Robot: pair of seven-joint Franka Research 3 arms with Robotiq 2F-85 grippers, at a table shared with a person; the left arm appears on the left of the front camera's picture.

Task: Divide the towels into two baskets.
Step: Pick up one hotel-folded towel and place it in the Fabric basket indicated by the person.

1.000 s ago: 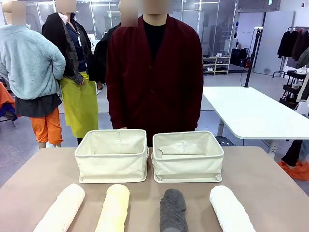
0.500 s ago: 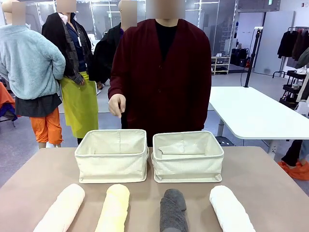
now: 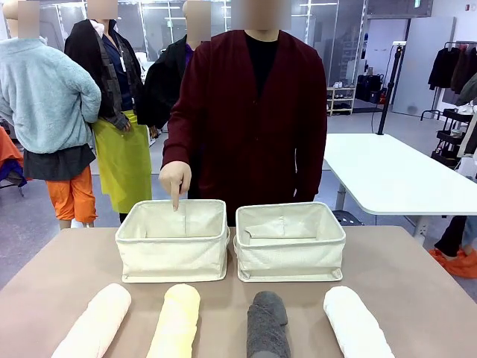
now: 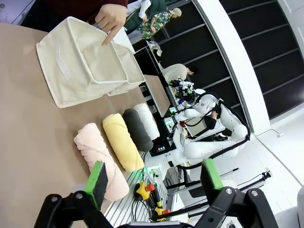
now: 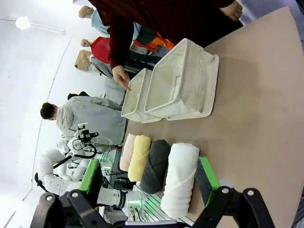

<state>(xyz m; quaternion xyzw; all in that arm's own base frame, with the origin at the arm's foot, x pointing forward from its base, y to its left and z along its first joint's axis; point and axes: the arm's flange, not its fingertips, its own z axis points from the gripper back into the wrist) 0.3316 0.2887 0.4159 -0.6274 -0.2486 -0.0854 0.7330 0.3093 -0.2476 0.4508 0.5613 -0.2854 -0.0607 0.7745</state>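
Four rolled towels lie in a row along the near table edge: cream-white [image 3: 95,322], pale yellow [image 3: 176,321], dark grey [image 3: 267,324] and white [image 3: 355,322]. Behind them stand two cream canvas baskets, left [image 3: 173,250] and right [image 3: 289,257], both without towels. A person's hand [image 3: 177,181] points a finger down into the left basket. My left gripper [image 4: 154,178] hovers open above the cream-white towel [image 4: 97,154], with the left basket [image 4: 71,71] beyond. My right gripper [image 5: 148,176] hovers open over the white towel [image 5: 180,178], facing the right basket [image 5: 183,88].
The person in a dark red cardigan [image 3: 250,112] stands at the far side, close behind the baskets. Bare brown table [image 3: 417,291] lies on both sides of the baskets and between baskets and towels. A white table [image 3: 387,175] stands farther right.
The person's hand has come up from behind the left basket and now points down into it. Towels, baskets and both grippers have not moved.
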